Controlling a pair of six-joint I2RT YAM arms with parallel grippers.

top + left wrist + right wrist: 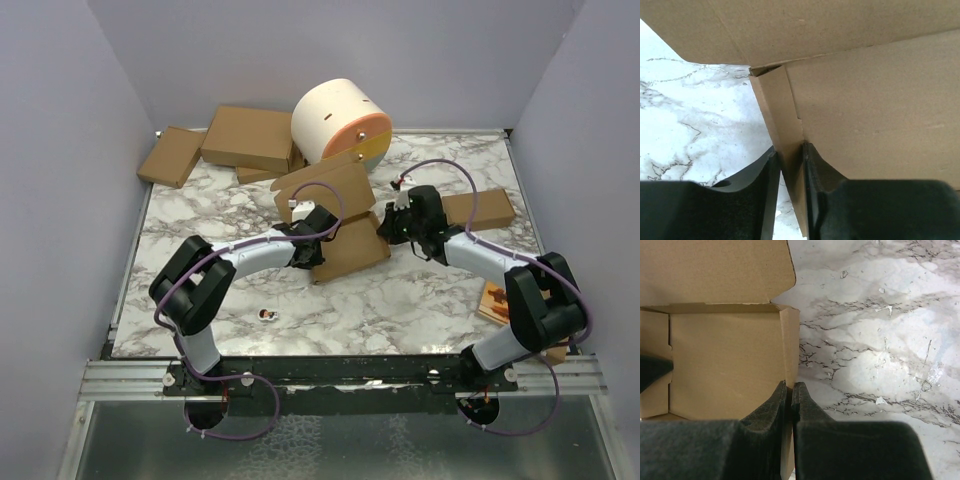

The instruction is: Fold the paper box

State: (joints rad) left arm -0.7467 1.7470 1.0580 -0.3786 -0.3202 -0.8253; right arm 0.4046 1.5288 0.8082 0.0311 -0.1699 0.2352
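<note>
Cartons (247, 137) of brown card lie in a heap at the far left corner of the worktop (200, 215). A white drum (335, 115) with an orange and yellow face rests beside them, just behind the box (352, 250). A lone carton (478, 208) lies to the right, close behind the right arm.

The box stands in the middle of the worktop, between the two arms, with its lid (325, 185) raised toward the far side. The left fingers (766, 179) are closing on the left side wall, one finger inside and one outside. The right fingers (805, 412) are pressed together on the thin right wall in the same way.

From above, the arms cover both side walls, so the fingertips show only in the wrist views. The left wrist view gives just one corner of the box, and the rest is cut off. In the right wrist view a dark shape enters at the left edge, and I cannot tell what it is. A small round thing (266, 315) on the near worktop is too small to make out. An orange thing (495, 300) at the right edge is half hidden by the right arm.
</note>
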